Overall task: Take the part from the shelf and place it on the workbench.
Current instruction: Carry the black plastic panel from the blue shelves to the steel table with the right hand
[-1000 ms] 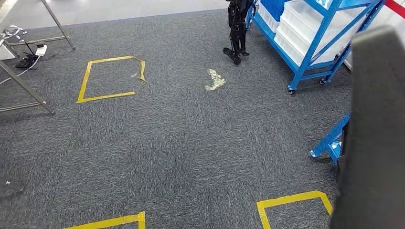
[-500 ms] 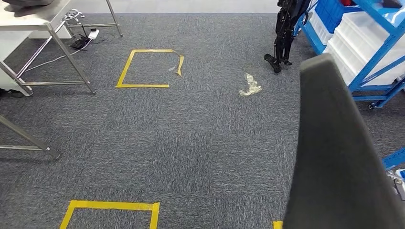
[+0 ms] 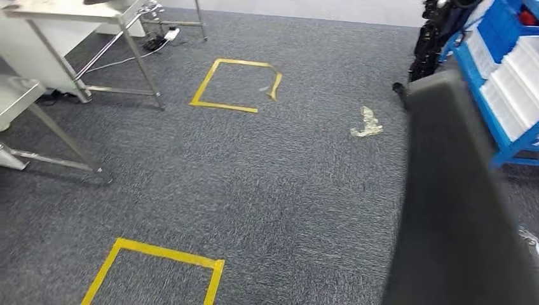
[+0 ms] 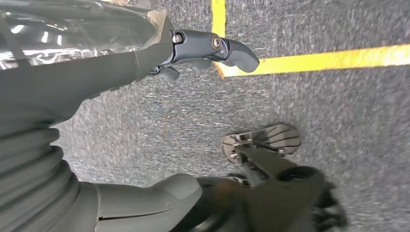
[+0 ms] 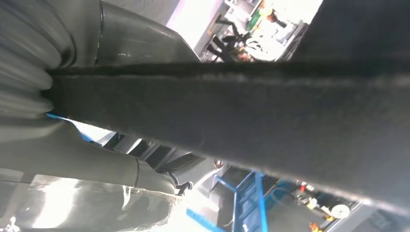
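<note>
The bench (image 3: 76,11) stands at the far left corner of the floor, its steel legs on the grey carpet. Right of it, a taped yellow square (image 3: 235,86) marks the carpet further off, and a second one (image 3: 156,273) lies close at hand. Right of the further square, a crumpled scrap (image 3: 367,122) sits on the floor. Further right, the part (image 3: 457,210), a large dark grey foam-like slab, rises close before the head camera, with the blue shelf (image 3: 502,76) behind it at the right edge.

The left hand (image 4: 212,48) hangs over the carpet with its fingers apart, holding nothing. The right hand (image 5: 96,164) appears to have the slab resting along it, though I cannot tell how its fingers lie.

The carry to the bench looks under way. To do it well, keep the slab upright and steady while turning left, and approach the bench squarely, stepping wide of its legs.
</note>
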`<state>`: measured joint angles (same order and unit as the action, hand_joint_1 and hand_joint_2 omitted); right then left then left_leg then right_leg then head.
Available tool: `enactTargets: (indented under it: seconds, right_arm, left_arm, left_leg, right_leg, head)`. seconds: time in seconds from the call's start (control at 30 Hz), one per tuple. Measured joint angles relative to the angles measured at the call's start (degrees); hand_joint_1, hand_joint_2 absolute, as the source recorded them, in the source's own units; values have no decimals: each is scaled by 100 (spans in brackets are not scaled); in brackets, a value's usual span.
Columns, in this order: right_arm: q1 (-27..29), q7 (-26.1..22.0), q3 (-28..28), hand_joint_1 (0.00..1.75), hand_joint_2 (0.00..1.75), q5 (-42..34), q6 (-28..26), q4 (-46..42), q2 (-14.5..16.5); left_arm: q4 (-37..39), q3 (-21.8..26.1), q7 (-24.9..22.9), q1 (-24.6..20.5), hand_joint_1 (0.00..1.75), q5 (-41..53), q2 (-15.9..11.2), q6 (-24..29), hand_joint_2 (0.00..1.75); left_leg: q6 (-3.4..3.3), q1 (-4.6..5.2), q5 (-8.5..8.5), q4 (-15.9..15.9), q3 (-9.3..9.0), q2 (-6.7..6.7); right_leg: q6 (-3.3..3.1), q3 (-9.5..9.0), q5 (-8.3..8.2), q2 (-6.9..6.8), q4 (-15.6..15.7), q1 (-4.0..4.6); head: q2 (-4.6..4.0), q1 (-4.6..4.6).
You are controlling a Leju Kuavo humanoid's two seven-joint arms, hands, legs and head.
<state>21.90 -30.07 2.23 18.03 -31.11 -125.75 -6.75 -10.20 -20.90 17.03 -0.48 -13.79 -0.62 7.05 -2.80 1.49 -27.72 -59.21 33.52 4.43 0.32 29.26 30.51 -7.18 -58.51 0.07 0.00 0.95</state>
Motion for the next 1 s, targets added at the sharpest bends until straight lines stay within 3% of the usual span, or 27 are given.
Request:
enactTargets:
  seconds: [0.07,0.1,0.13,0.2,0.27,0.3,0.33,0.37,0.4,0.43,0.47,0.5,0.57,0.6,0.67,0.73,0.8,0.83,0.9,0.93,1.0]
  right_arm:
    - [-26,-4,-3,175,175,-1,-7,2,-14]
    - [-38,-8,-7,175,175,-1,-9,4,-21]
    - [-45,-14,-9,175,175,-1,-14,5,-31]
    - [-47,-24,-9,175,175,-1,-33,10,-52]
    - [-42,-26,-5,175,175,-2,-51,18,-64]
    - [-43,-26,-6,175,175,1,-55,22,-67]
    - [-44,-26,-7,175,175,8,-56,25,-68]
    - [-46,-24,-9,175,175,26,-56,26,-68]
    - [-50,-14,-13,175,175,53,-53,27,-67]
    - [-61,0,-19,175,175,85,-42,31,-65]
    - [-79,22,-25,175,175,121,-18,33,-62]
    - [-108,51,-31,175,175,155,18,35,-58]
    - [-195,111,-46,175,175,217,106,36,-43]
    - [-246,139,-57,175,175,244,146,37,-32]
    - [-330,184,-77,175,175,289,230,38,-8]
    - [-397,225,-93,175,175,319,331,42,14]
    - [-479,256,-125,175,175,342,427,60,31]
    - [-527,266,-148,175,175,360,462,74,36]
    - [-629,284,-190,175,175,405,532,99,46]
    - [-682,297,-206,175,175,431,561,109,52]
    - [-784,320,-234,175,175,464,615,123,64]
  left_arm:
    - [-5,1,4,-4,0,-4,-9,16,175]
    - [-6,1,3,5,0,-5,-7,21,175]
    - [-8,1,3,9,0,-7,-6,23,175]
    - [-19,2,4,-6,0,-7,4,25,175]
    - [-30,2,4,-27,0,-5,11,23,175]
    - [-32,2,1,-29,0,-3,17,22,175]
    - [-33,2,-3,-29,0,-2,24,21,175]
    - [-34,2,-8,-29,0,-1,33,21,175]
    - [-34,2,-14,-32,0,0,39,21,175]
    - [-35,2,-20,-39,0,-1,39,24,175]
    - [-36,2,-26,-44,0,-4,37,32,175]
    - [-36,2,-32,-44,0,-13,33,41,175]
    - [-35,2,-38,-28,0,-43,36,60,175]
    - [-35,2,-39,-18,0,-57,40,65,175]
    - [-35,4,-38,-21,0,-81,44,78,175]
    - [-36,6,-35,-49,0,-113,51,86,175]
    - [-35,7,-34,-56,0,-139,62,84,175]
    - [-34,7,-34,-47,0,-148,66,82,175]
    - [-33,8,-33,-30,0,-159,66,86,175]
    - [-33,9,-29,-34,0,-162,62,96,175]
    - [-34,15,-19,-58,0,-172,52,131,175]
  left_leg:
    - [-46,8,41,61,-11,-143]
    - [-67,-10,78,119,-46,-212]
    - [-92,-35,122,177,-83,-279]
    - [-118,-76,176,239,-114,-418]
    - [-121,-95,188,238,-106,-588]
    - [-112,-106,190,236,-109,-679]
    - [-95,-124,189,229,-116,-774]
    - [-70,-150,184,213,-123,-870]
    - [-31,-172,169,181,-116,-964]
    - [18,-185,147,133,-92,-1053]
    - [65,-187,130,91,-54,-1123]
    - [109,-183,124,63,-12,-1184]
    - [171,-195,152,66,44,-1281]
    - [193,-202,152,51,61,-1237]
    - [223,-198,-19,-234,207,-911]
    - [239,-192,-383,-938,571,-561]
    - [235,-200,-582,-1538,890,-488]
    - [222,-199,-525,-1557,904,-476]
    - [171,-182,-184,-999,603,-377]
    - [140,-151,-38,-597,386,-232]
    - [91,-84,95,-85,118,-28]
  right_leg:
    - [48,-11,8,-95,15,0]
    - [69,-10,34,-11,-14,-5]
    - [82,34,102,157,-133,-10]
    - [77,314,373,562,-740,-39]
    - [104,693,628,694,-1493,-76]
    - [156,784,637,701,-1642,-99]
    - [234,763,540,709,-1547,-127]
    - [326,629,364,736,-1222,-160]
    - [422,440,168,840,-776,-208]
    - [473,280,26,967,-397,-236]
    - [463,176,-59,1057,-149,-255]
    - [415,136,-85,1120,-43,-259]
    - [268,146,-100,1022,-56,-240]
    - [225,145,-113,965,-54,-239]
    - [144,141,-124,819,-45,-235]
    - [82,150,-114,650,-46,-191]
    - [48,161,-102,475,-47,-147]
    - [35,158,-94,393,-47,-132]
    - [20,133,-75,245,-47,-114]
    - [22,115,-62,178,-47,-101]
    - [55,93,-35,61,-44,-73]
  head:
    - [0,3]
    - [0,-2]
    - [0,-3]
    - [0,-30]
    - [0,-47]
    - [0,-46]
    - [0,-46]
    - [0,-47]
    - [0,-54]
    - [0,-75]
    - [0,-93]
    - [0,-102]
    - [0,-92]
    - [0,-82]
    - [0,-53]
    - [0,-21]
    - [0,-16]
    - [0,-15]
    - [0,-15]
    - [0,-15]
    - [0,-22]
